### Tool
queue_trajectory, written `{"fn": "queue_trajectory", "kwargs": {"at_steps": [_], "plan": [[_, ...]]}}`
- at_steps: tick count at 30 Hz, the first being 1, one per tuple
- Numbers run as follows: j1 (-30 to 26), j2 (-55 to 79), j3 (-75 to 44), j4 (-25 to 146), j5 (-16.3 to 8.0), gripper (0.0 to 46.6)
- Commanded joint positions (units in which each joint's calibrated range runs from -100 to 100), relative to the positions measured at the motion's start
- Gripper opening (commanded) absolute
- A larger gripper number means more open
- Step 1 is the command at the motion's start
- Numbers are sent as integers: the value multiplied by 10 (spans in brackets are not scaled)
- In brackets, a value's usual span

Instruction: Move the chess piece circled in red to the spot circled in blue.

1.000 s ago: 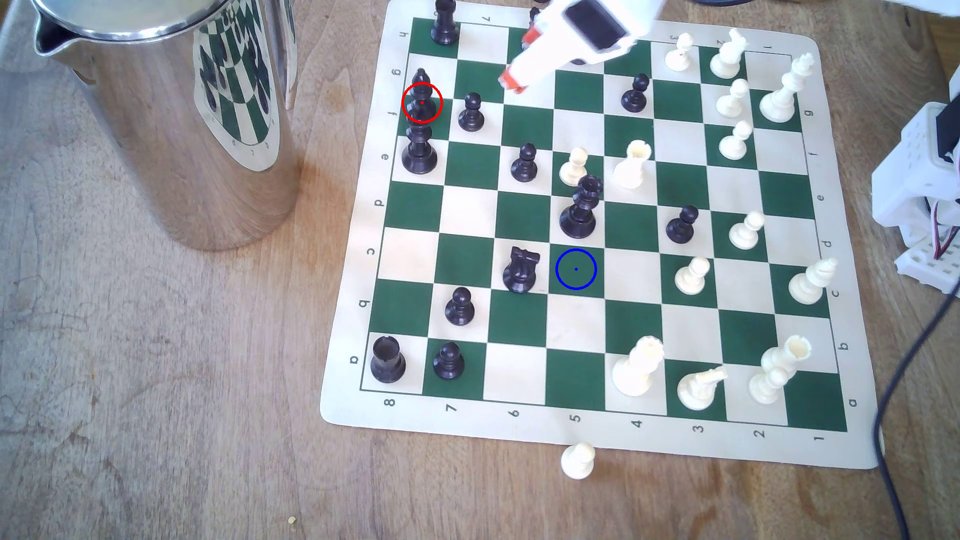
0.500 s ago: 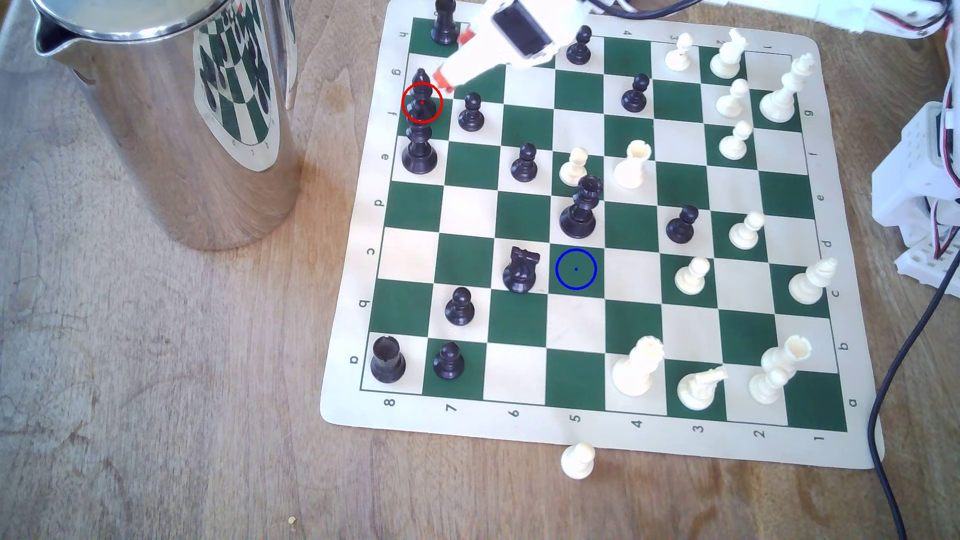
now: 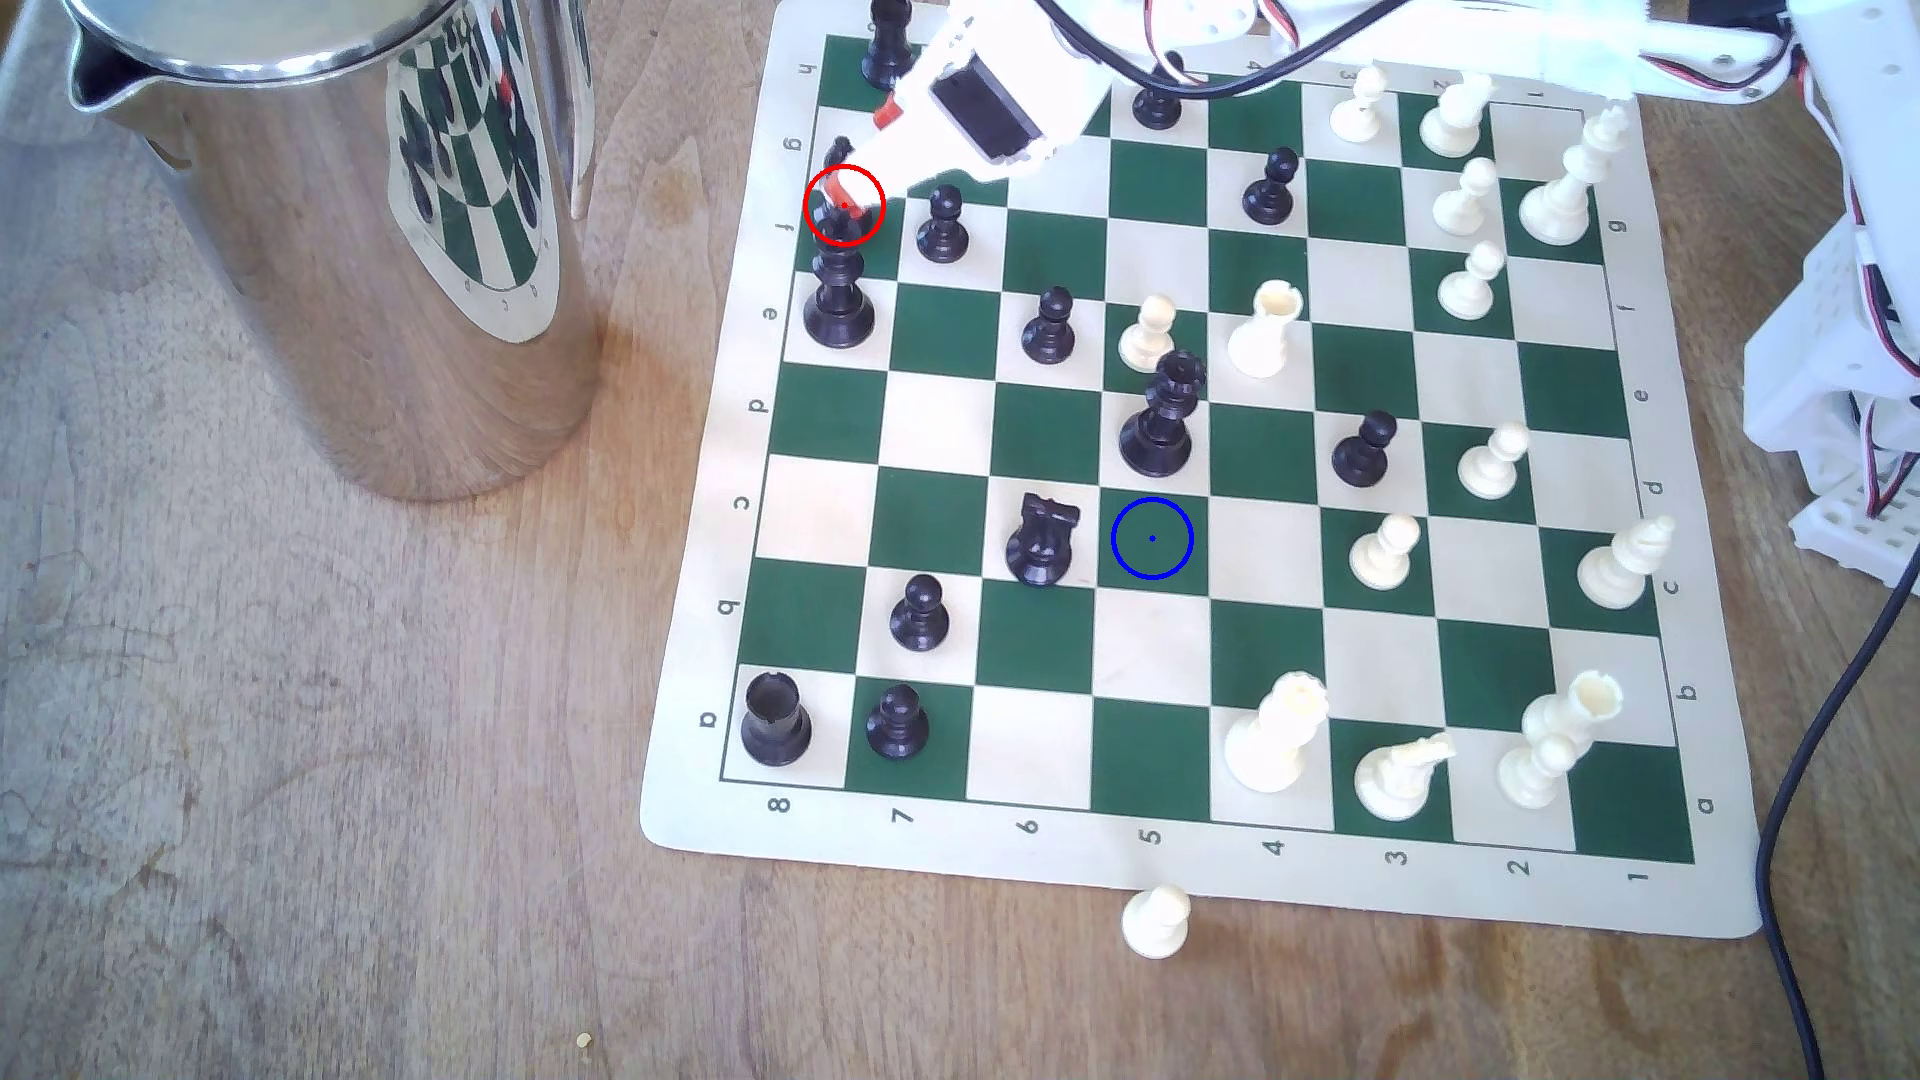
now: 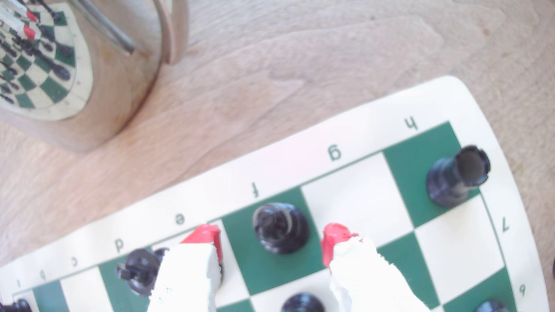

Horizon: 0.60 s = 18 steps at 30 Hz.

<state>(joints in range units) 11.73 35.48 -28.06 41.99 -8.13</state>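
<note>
The chess piece circled in red, a slim black bishop, stands on a dark green square at the board's edge, toward the exterior view's left. My white gripper with red fingertips reaches over it. In the wrist view the bishop stands in the gap of my open gripper, one red fingertip on each side, not touching. The spot circled in blue is a bare dark green square mid-board.
A black king stands right beside the bishop and a black pawn one square inward. A black knight and black queen border the blue spot. A steel jug stands off the board.
My gripper has swept from mid-board toward the exterior view's left and come down, so its red tips now sit over the bishop. No piece has moved.
</note>
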Motion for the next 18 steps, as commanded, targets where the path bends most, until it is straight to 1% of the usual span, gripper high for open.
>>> {"fn": "queue_trajectory", "kwargs": {"at_steps": [1, 18], "plan": [[8, -15, -67, -16, -4, 181], [-1, 15, -68, -32, -14, 182]]}}
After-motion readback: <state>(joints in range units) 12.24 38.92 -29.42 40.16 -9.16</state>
